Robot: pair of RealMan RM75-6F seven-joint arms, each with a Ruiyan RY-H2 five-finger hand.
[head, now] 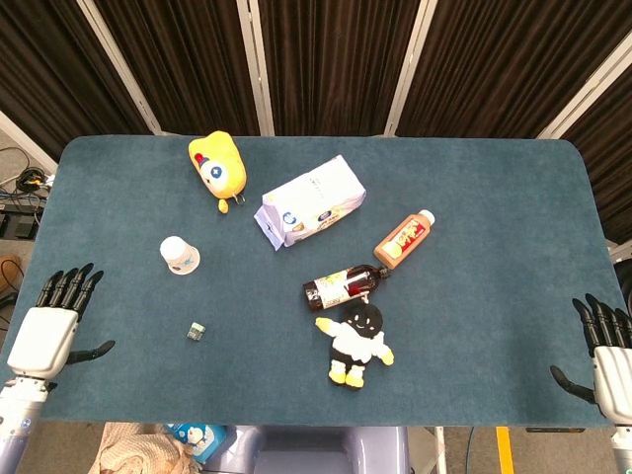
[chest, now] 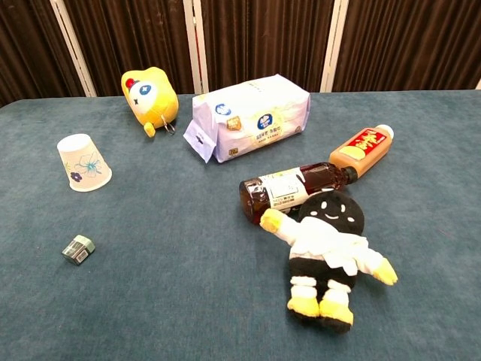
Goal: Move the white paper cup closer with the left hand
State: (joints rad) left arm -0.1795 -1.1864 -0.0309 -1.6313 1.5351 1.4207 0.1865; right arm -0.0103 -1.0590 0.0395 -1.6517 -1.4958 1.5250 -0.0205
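White paper cup [head: 179, 256] stands mouth-down on the blue table [head: 494, 207], left portion, untouched, well apart from the left hand [head: 47, 331], which rests at the near-left edge, fingers spread, holding nothing; right hand [head: 610, 362] at near-right edge, likewise spread and empty.

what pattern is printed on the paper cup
A blue-purple flower sketch on the white paper cup, clearest in the chest view.
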